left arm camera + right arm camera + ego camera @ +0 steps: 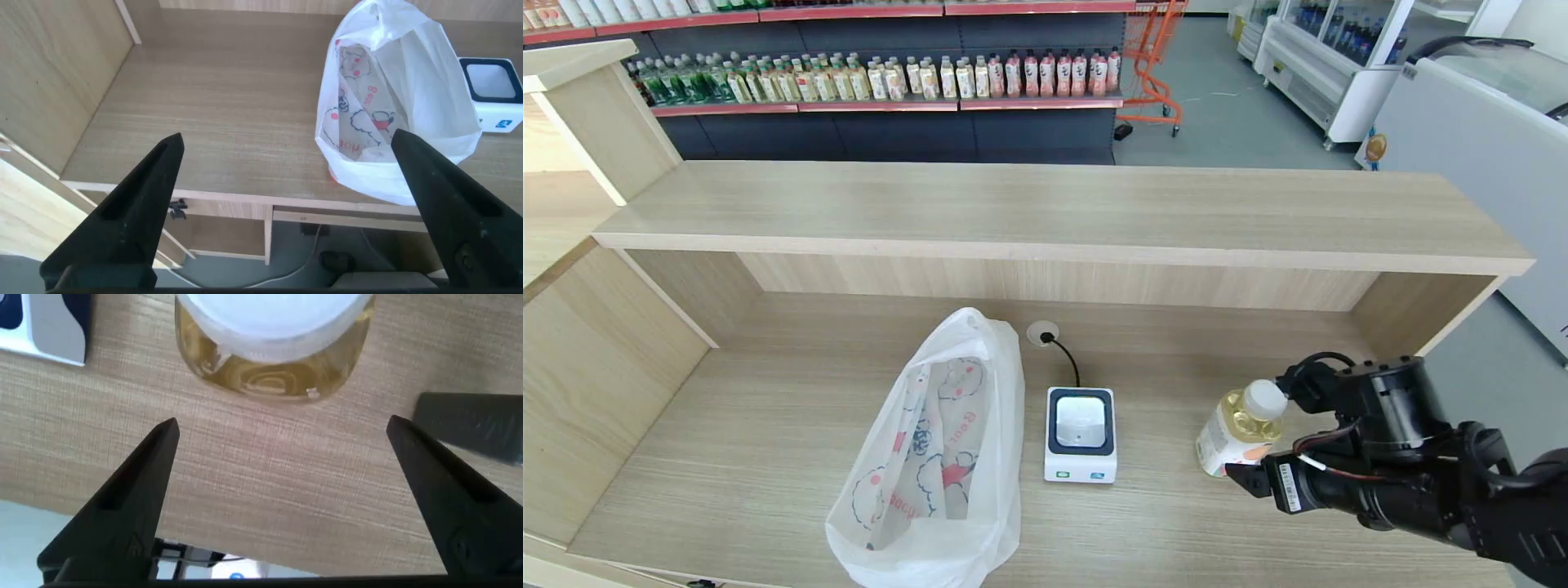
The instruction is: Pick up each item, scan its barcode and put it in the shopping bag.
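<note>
Nothing is seen in the bag (pixel 1001 384) yet, and the bottle (pixel 1240 429) is found upright on the counter (pixel 768 425) right of the scanner (pixel 1081 433), not yet gripped, scanned or bagged, w/ the right gripper (pixel 282 429) held open just beside it and the left gripper (pixel 286 143) open too, nr the bag.

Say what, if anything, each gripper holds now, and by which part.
Nothing is held. The left gripper and right gripper are open; the bottle stands free.

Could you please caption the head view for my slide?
Open right pincer beside an upright bottle; scanner and shopping bag sit on the counter.
</note>
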You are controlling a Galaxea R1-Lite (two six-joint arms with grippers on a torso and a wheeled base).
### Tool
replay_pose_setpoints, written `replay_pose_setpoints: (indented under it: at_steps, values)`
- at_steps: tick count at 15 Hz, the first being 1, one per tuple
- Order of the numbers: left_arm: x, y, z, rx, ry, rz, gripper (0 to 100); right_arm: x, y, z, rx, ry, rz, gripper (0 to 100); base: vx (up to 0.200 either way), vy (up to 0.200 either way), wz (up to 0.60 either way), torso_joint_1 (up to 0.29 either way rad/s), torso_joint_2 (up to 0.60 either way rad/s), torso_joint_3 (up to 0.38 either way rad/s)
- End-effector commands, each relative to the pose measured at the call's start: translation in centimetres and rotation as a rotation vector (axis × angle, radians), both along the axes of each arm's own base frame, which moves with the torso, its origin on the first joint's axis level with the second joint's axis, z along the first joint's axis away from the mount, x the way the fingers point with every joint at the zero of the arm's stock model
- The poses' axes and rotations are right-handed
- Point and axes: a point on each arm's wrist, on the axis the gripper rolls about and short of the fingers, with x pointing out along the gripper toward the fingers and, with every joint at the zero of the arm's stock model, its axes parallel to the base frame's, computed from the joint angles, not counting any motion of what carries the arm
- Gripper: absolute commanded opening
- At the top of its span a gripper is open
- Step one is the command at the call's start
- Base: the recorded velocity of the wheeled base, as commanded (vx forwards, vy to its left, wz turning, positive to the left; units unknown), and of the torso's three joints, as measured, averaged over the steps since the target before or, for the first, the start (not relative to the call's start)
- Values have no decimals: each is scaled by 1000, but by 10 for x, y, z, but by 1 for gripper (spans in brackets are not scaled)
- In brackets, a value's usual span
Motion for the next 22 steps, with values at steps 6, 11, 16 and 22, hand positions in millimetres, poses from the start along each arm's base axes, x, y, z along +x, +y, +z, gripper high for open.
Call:
replay_pose_setpoints:
  at_steps: [6,11,16,22]
  values:
    - [0,0,0,1,0,1,100,30,32,-49,-11,-107,-5,100,0,0,0,0,0,0]
    - [0,0,0,1,0,1,100,38,49,-59,39,-212,31,100,0,0,0,0,0,0]
    - [0,0,0,-1,0,1,100,48,56,-58,34,-351,72,100,0,0,0,0,0,0]
    - [0,0,0,-1,1,1,100,59,46,-57,26,-401,45,0,0,0,0,0,0,0]
